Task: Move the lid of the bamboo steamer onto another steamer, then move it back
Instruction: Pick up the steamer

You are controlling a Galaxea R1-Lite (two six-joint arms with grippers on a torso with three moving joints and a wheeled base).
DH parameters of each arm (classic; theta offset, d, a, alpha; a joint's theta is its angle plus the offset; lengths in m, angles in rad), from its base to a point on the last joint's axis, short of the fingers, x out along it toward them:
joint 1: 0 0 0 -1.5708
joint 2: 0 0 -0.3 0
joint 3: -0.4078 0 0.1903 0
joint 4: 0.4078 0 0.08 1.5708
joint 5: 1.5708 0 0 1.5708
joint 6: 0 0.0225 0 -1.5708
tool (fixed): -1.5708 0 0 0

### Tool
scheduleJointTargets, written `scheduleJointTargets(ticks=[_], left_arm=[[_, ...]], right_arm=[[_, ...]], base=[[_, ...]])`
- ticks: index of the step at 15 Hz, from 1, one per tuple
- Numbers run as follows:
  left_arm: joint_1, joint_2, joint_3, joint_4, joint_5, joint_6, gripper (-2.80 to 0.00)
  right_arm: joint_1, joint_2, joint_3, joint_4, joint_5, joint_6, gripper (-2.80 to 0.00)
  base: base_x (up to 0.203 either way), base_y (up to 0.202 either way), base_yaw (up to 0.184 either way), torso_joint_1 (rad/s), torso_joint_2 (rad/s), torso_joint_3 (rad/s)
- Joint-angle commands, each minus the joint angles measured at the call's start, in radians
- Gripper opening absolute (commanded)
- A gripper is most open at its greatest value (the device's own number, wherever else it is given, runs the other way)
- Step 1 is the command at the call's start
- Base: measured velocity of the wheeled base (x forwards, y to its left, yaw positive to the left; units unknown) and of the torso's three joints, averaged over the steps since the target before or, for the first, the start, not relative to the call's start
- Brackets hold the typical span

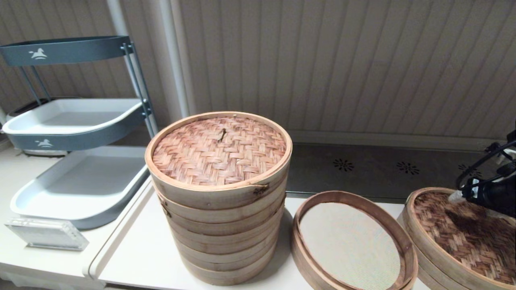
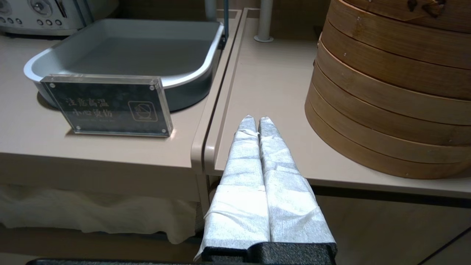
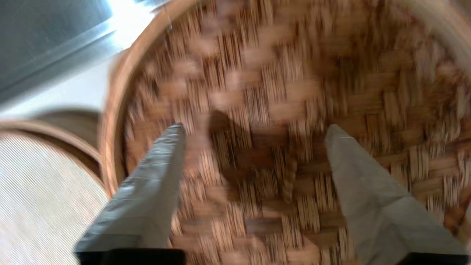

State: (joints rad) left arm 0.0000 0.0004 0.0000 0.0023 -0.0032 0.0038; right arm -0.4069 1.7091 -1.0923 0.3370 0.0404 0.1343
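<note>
The bamboo steamer lid [image 1: 467,237], dark mottled weave in a pale rim, lies on a low steamer at the table's right end. My right gripper [image 3: 254,129] hovers open just above its woven top [image 3: 279,95], one finger on each side of the small centre loop [image 3: 289,176]. In the head view the right arm's dark wrist [image 1: 489,191] and a pale fingertip show over the lid. Another steamer [image 1: 352,243], with a dark reddish rim and flat cream liner, stands uncovered to the lid's left. My left gripper [image 2: 256,118] is shut and empty at the table's front edge.
A tall pale many-tiered stack [image 1: 219,193] with a reddish-tan woven lid stands in the middle of the table. Left of it are a grey tiered tray rack [image 1: 76,185] and a small acrylic sign [image 1: 46,233]. A wall runs behind.
</note>
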Motion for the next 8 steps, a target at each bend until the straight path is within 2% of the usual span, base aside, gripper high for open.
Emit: scheduleJointTargets(ticks=[1, 4, 8], left_arm=[[0.000, 0.001, 0.003, 0.000, 0.000, -0.001, -2.80], [0.000, 0.001, 0.003, -0.001, 0.000, 0.001, -2.80], [0.000, 0.001, 0.003, 0.001, 0.000, -0.001, -2.80]], right_arm=[[-0.011, -0.002, -0.016, 0.037, -0.001, -0.013, 0.00], [-0.029, 0.003, -0.069, 0.139, -0.001, -0.040, 0.00], [-0.030, 0.007, -0.070, 0.154, -0.004, -0.045, 0.00]], base=[[0.000, 0.000, 0.000, 0.000, 0.00, 0.000], [0.000, 0.000, 0.000, 0.000, 0.00, 0.000], [0.000, 0.000, 0.000, 0.000, 0.00, 0.000]])
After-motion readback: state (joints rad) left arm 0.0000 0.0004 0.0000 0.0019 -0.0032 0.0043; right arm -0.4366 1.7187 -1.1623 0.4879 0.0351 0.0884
